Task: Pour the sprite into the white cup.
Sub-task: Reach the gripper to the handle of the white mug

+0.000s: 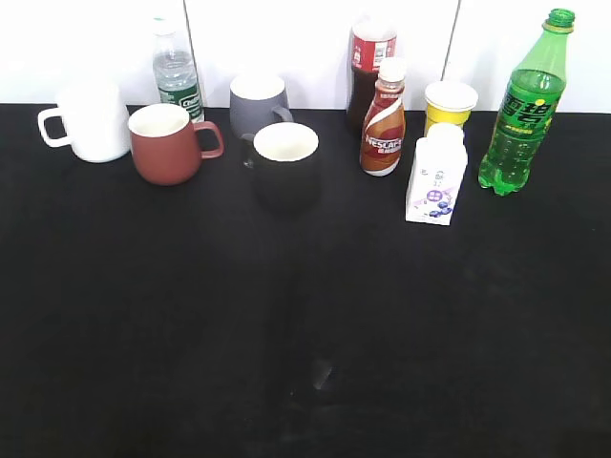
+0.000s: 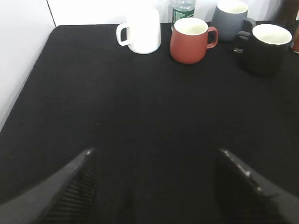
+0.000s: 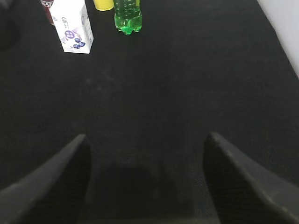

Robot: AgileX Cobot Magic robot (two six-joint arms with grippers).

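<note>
The sprite (image 1: 523,110), a tall green bottle with a green cap, stands upright at the back right of the black table. Its lower part shows in the right wrist view (image 3: 127,16). The white cup (image 1: 91,122), handle to the left, stands at the back left and also shows in the left wrist view (image 2: 142,31). My left gripper (image 2: 154,156) is open and empty, high over the table, well short of the cup. My right gripper (image 3: 145,142) is open and empty, well short of the sprite. Neither gripper shows in the exterior view.
A red-brown mug (image 1: 167,143), a grey mug (image 1: 258,105), a black mug with white inside (image 1: 284,164), a small water bottle (image 1: 176,72), a coffee bottle (image 1: 383,119), a dark drink bottle (image 1: 368,67), a yellow cup (image 1: 449,103) and a milk carton (image 1: 436,176) stand along the back.
</note>
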